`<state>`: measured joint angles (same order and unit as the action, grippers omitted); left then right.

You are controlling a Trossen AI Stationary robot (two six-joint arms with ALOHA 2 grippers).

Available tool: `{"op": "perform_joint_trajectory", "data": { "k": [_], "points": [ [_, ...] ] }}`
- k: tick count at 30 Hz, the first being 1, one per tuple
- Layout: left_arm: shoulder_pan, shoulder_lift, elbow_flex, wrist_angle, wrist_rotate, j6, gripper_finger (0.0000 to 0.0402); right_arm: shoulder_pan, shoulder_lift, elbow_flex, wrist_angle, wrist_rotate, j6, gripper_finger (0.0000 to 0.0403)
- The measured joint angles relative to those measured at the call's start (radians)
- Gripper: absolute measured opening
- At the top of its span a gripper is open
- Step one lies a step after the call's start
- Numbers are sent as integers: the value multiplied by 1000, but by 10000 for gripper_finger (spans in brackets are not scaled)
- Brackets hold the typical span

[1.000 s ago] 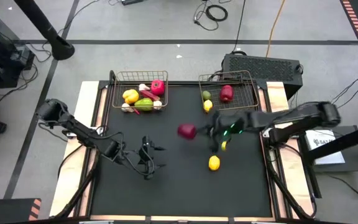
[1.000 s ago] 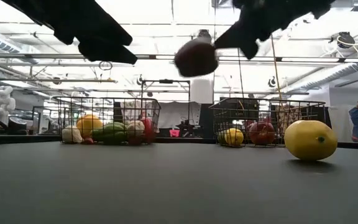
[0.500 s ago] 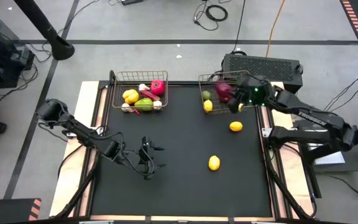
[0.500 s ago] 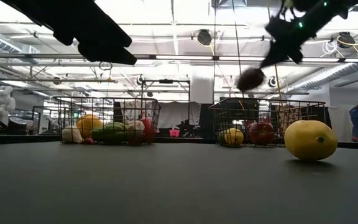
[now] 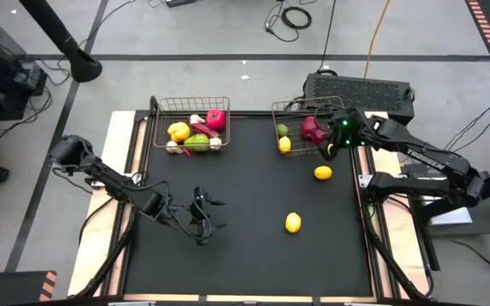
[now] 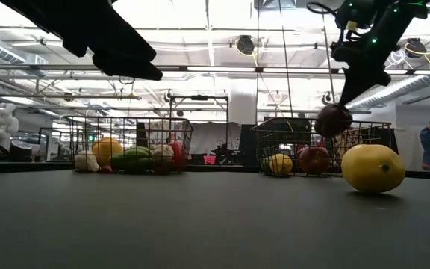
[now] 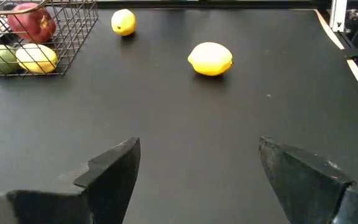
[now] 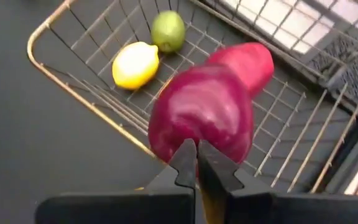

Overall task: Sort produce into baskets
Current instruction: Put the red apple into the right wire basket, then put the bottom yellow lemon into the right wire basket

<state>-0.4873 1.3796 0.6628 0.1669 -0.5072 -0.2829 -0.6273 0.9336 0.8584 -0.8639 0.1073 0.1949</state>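
The right hand (image 8: 196,163) has its two dark fingers pressed together, pinching the near side of a purple onion (image 8: 201,121). The onion hangs above the bronze wire basket (image 8: 61,81), over its near rim. Behind the onion, at about one o'clock from it, a red apple (image 8: 244,62) sits on the basket floor. A yellow lemon (image 8: 135,64) lies at about ten o'clock from the onion, with a green lime (image 8: 168,31) just beyond it. Dark worktop (image 8: 36,149) lies outside the basket.
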Motion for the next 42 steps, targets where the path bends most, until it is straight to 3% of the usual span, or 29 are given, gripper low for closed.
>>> {"op": "perform_joint_trajectory", "data": {
  "k": [7,17,22,25,33,36,42],
  "points": [
    [0,3,0,3,0,-1,334,0,40,16,-48,51,30,11],
    [0,54,0,7,1,-3,334,0,72,20,36,73,-8,107],
    [1,77,0,7,1,-11,334,35,10,113,24,-52,4,129],
    [3,85,0,9,1,-30,334,121,-61,132,24,-137,44,130],
    [0,85,0,57,-3,-79,334,498,-191,-59,20,-110,305,130],
    [-4,85,0,81,-3,-79,334,630,-192,-185,154,-105,385,130],
    [-1,85,0,88,-7,-78,334,858,-108,-398,620,-141,388,146]
  ]
}}
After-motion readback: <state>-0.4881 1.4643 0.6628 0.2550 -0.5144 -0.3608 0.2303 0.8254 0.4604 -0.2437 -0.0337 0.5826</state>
